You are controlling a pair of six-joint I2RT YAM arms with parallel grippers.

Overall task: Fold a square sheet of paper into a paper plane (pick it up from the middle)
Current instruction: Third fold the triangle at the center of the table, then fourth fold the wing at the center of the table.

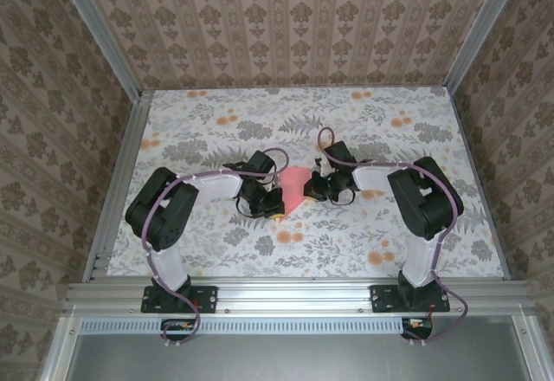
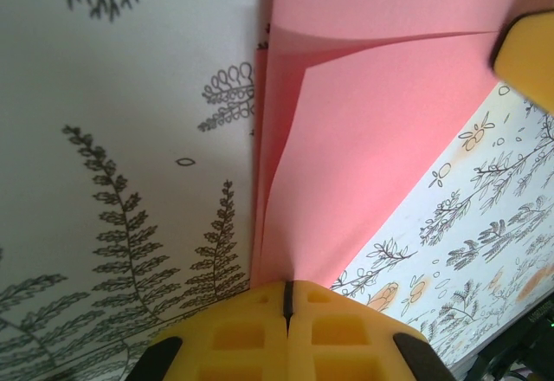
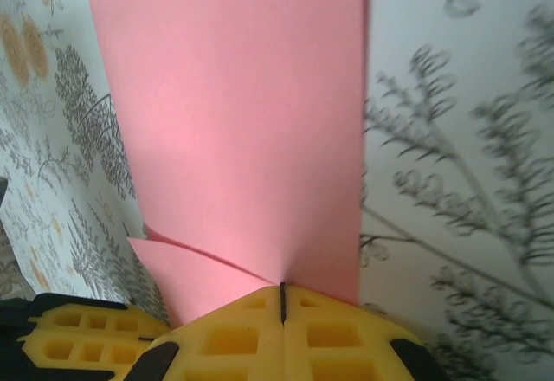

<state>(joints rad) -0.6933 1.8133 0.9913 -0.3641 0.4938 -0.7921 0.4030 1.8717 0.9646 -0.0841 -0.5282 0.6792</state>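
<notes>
Mid-fold at frame centre, our left gripper and right gripper both pinch the paper; next, we reckon, comes pressing the crease.

The square sheet of paper, salmon-pink, is folded in overlapping layers, one flap edge diagonal

I see the counter under a white cover with grey leaves and orange flowers. On three sides stand walls with brown patterned wallpaper, and aluminium rails run along the edges.
</notes>
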